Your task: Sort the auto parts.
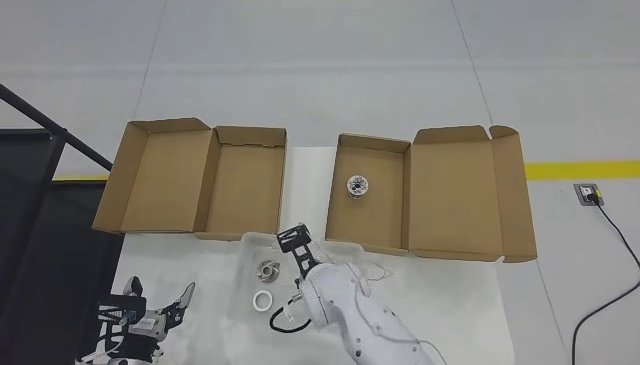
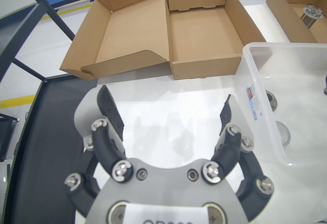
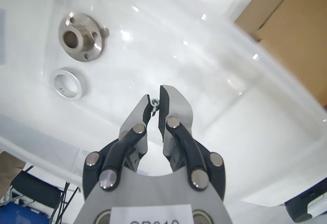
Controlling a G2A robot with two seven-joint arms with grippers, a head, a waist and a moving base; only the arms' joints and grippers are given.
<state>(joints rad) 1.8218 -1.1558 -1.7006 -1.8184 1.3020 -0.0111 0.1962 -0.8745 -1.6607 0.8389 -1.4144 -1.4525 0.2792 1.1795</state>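
The sorting looks started but far from done. One metal part [image 1: 358,185] already lies in the right box [image 1: 385,220], near its far wall. The left box [image 2: 204,36] shows only bare cardboard, so nothing seems to have been sorted into it yet.

The right hand [image 3: 154,97] is inside the clear bin [image 2: 258,82], which stands on the counter [image 1: 450,305] in front of the two boxes. The hand is clamped on a small screw [image 3: 154,103], pinched between its fingertips above the bin floor. That screw appears to be the piece now being sorted, and it has not yet reached either box.

A flange [image 3: 80,36] and a ring [image 3: 67,80] lie side by side on the bin floor, well apart from the right hand. Both probably still need picking up.

The left hand [image 2: 167,107] hangs over the counter just beside the bin, in front of the left box. Its fingers [image 2: 109,110] are spread apart and hold nothing.
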